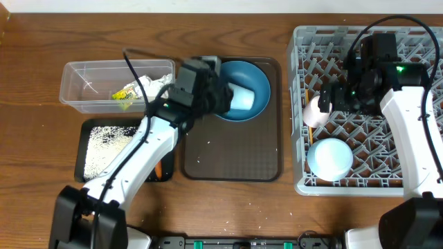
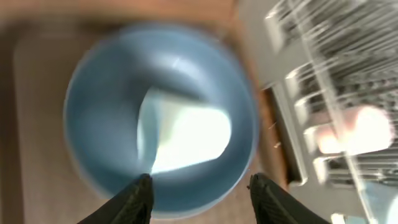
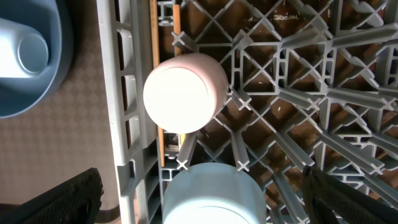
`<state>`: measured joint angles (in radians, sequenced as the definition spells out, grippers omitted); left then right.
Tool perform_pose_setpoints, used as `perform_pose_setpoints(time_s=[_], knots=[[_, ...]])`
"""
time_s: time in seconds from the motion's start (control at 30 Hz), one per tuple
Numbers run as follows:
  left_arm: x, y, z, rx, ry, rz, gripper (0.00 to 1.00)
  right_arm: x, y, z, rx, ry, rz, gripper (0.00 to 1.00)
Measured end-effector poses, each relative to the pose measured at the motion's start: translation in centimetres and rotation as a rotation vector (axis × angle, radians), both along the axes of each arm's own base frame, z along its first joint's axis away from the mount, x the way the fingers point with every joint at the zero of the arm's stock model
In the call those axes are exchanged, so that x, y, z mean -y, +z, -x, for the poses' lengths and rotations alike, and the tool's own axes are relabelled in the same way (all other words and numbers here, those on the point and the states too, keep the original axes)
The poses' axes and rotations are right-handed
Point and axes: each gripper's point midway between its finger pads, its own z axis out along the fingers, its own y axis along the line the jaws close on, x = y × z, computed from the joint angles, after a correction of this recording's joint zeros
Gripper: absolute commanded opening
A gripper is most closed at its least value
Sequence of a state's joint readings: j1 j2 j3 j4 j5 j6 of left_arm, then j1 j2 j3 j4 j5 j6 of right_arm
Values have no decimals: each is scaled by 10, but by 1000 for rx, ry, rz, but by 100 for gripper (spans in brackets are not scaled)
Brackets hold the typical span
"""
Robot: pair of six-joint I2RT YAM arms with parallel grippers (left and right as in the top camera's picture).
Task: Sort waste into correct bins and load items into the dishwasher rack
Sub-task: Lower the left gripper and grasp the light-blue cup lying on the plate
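Observation:
The dark-blue plate (image 1: 250,86) sits on the brown serving tray (image 1: 232,155) with the light-blue cup (image 1: 242,98) lying on it. My left gripper (image 1: 219,95) is open at the plate's left rim. In the blurred left wrist view its fingers (image 2: 202,193) straddle the near rim of the plate (image 2: 106,118), with the cup (image 2: 186,137) inside. The pink cup (image 1: 315,112) and the light-blue bowl (image 1: 331,158) stand upside down in the grey rack (image 1: 415,149). My right gripper (image 1: 331,102) is open and empty above them, with its fingers (image 3: 200,173) over the bowl (image 3: 211,196) and near the pink cup (image 3: 183,93).
The clear tub (image 1: 86,83) holds the white-and-yellow wrapper (image 1: 135,90). The black tray (image 1: 86,138) holds rice grains (image 1: 104,142). A small orange bit (image 1: 158,168) lies by the tray's right edge. Wooden chopsticks (image 3: 163,143) lie along the rack's left wall (image 3: 127,93).

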<state>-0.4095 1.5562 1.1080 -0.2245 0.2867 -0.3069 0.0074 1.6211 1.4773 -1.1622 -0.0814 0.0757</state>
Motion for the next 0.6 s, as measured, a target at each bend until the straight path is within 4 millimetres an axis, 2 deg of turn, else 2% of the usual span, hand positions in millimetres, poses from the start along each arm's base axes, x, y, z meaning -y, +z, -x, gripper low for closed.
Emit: perform_pose_setpoints(time_s=[0.1,0.2,0.43,0.6], knots=[[6,12,-6,80,-62,-10,53,0,0,0,0,0,0,99],[7,6,-8,95,-96,-34,54,0,0,0,0,0,0,99],[-3,-45,-20,-8,-116,-43,57,0,0,0,0,0,0,99],[-3,-56,-21,-63,-169,60,57,0,0,0,0,0,0,99]])
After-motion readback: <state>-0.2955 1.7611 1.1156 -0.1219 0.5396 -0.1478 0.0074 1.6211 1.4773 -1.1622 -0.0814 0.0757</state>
